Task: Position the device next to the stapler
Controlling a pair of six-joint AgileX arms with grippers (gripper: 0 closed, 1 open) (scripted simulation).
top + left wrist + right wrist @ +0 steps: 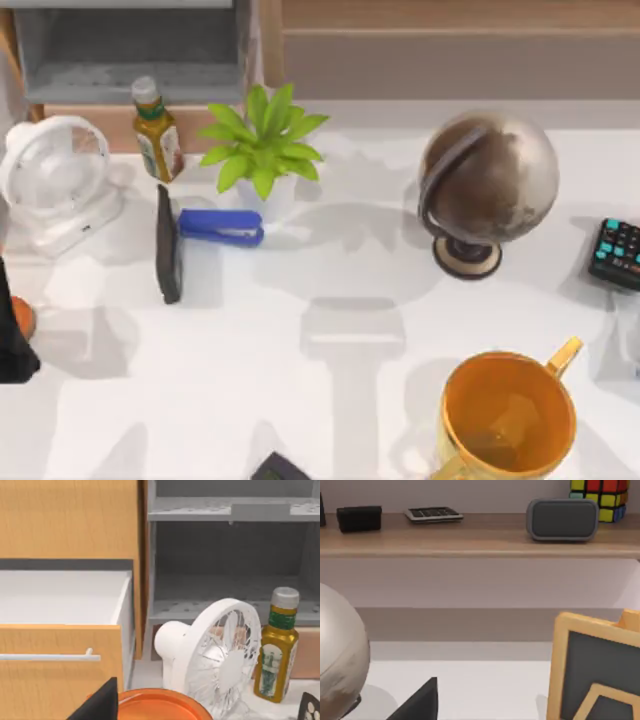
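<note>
The device (pixel 168 245) is a thin dark slab standing on its long edge at the left of the table. The bright blue stapler (pixel 221 227) lies just to its right, one end almost touching it, in front of the potted plant (pixel 263 150). My left gripper (pixel 15 355) is parked at the table's left edge, well clear of both. One dark finger (pixel 100 703) of it shows far to one side, with nothing held, so it looks open. A finger (pixel 420 702) of my right gripper stands the same way and holds nothing.
A white fan (pixel 55 175) and a white-capped bottle (pixel 157 130) stand behind the device. An orange plate (pixel 157 707) lies under the left gripper. A globe (pixel 487 185), a dark keypad (pixel 617 252) and an orange mug (pixel 508 412) occupy the right side. An orange-framed board (pixel 595 672) is near the right gripper.
</note>
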